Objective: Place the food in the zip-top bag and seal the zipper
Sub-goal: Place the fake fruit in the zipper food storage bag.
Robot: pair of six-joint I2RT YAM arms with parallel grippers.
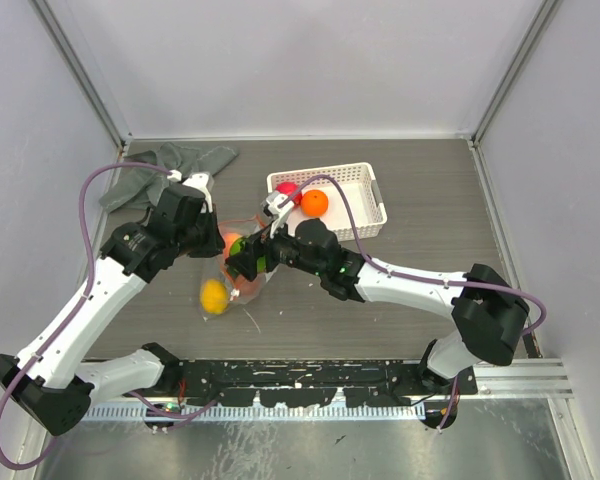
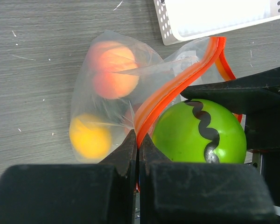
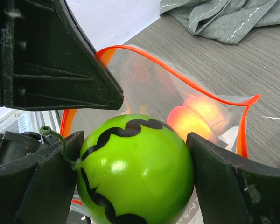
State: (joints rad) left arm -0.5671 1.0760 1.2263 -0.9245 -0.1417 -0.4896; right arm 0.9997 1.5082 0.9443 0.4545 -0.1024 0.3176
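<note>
The clear zip-top bag hangs with its mouth held open. My left gripper is shut on the orange-red zipper strip at the mouth's edge. My right gripper is spread wide around a green fruit with black wavy stripes, right at the bag's mouth. A peach fruit and a yellow fruit show through the plastic. In the white basket lie an orange fruit and a red one.
A grey cloth lies crumpled at the back left of the table. The lattice basket stands just behind the bag, close to my right arm. White walls close in the table at the back and on both sides.
</note>
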